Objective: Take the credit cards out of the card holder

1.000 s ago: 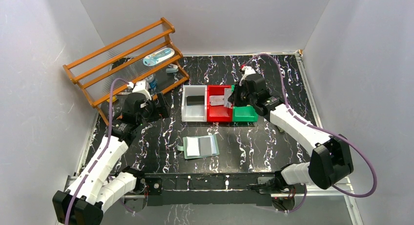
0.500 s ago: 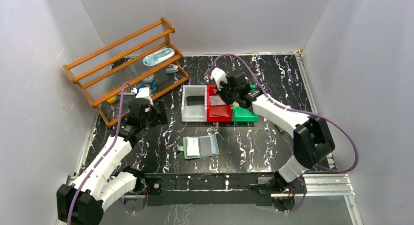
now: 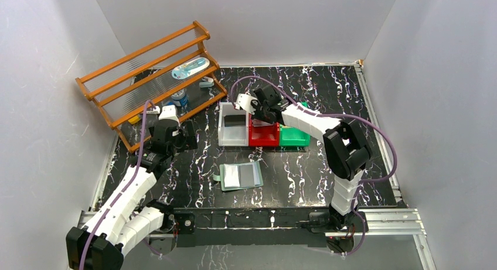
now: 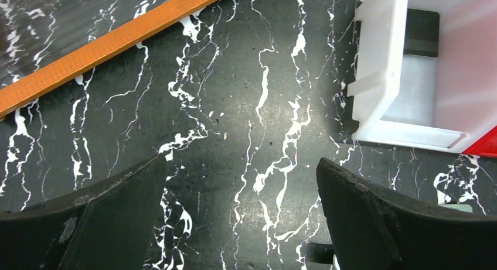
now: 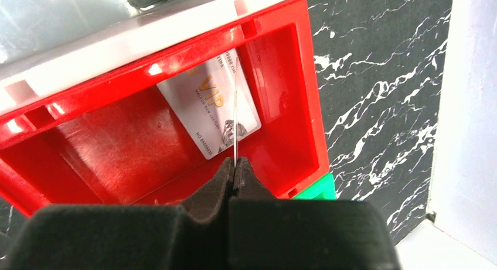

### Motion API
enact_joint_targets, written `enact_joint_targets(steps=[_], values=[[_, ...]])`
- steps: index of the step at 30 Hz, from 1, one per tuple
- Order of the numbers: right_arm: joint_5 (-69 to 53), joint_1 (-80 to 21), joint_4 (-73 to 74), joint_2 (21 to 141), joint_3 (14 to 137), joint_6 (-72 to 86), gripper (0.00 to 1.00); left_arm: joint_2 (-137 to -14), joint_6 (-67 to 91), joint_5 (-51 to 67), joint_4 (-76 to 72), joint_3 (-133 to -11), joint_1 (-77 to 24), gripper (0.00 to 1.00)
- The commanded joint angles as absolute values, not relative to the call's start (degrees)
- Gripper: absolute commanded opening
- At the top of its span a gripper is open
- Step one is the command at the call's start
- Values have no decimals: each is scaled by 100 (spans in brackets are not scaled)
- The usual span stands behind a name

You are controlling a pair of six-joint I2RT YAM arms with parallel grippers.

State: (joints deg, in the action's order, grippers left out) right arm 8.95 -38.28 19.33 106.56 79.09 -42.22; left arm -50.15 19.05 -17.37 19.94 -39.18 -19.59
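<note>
The grey-green card holder point(image 3: 241, 177) lies spread open on the table in front, with a pale rectangle in its left pocket. My right gripper point(image 5: 235, 166) is shut on a thin pale credit card point(image 5: 234, 115), seen edge-on, and hangs over the red bin point(image 5: 129, 147). From above, the right gripper point(image 3: 261, 113) hovers at the red bin's point(image 3: 264, 136) back left. A pale printed card point(image 5: 205, 109) lies flat in that bin. A dark card point(image 3: 234, 120) lies in the white bin point(image 3: 225, 135). My left gripper point(image 4: 240, 211) stands open and empty over bare table, left of the white bin point(image 4: 381, 77).
A green bin point(image 3: 293, 136) adjoins the red one on the right. A wooden rack point(image 3: 152, 77) holding small items stands at the back left, and its orange rail point(image 4: 105, 44) crosses the left wrist view. Grey walls enclose the table.
The right gripper has turned and lowered the pale card over the red bin. The left arm shifted slightly and stays open.
</note>
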Motion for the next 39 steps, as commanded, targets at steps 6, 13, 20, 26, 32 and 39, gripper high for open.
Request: enact_joint_targets(steps=[6,13,20,26,32,39], values=[[1256,-3956,1848,11029,8505,-4608,0,-4531,1890,-2135,2147,-4120,-1938,98],[1434,-3988,1553,11190,8330,-4821,1,-4569,1857,-2080,2144,-4113,-1934,98],[1426,-4024,1367,11315,8188,-4876,4,-4561,1846,-2082,2145,-4113,-1937,98],[1464,-4024,1277,11369,8073,-4850,7,-4565,1837,-2074,2145,-4120,-1934,98],[1397,-4030,1414,11337,7982,-4737,18,-4599,1828,-2040,2136,-4107,-1935,98],[1268,-4029,1343,11134,7765,-4580,38,-4638,1819,-2004,2136,-4118,-1934,98]])
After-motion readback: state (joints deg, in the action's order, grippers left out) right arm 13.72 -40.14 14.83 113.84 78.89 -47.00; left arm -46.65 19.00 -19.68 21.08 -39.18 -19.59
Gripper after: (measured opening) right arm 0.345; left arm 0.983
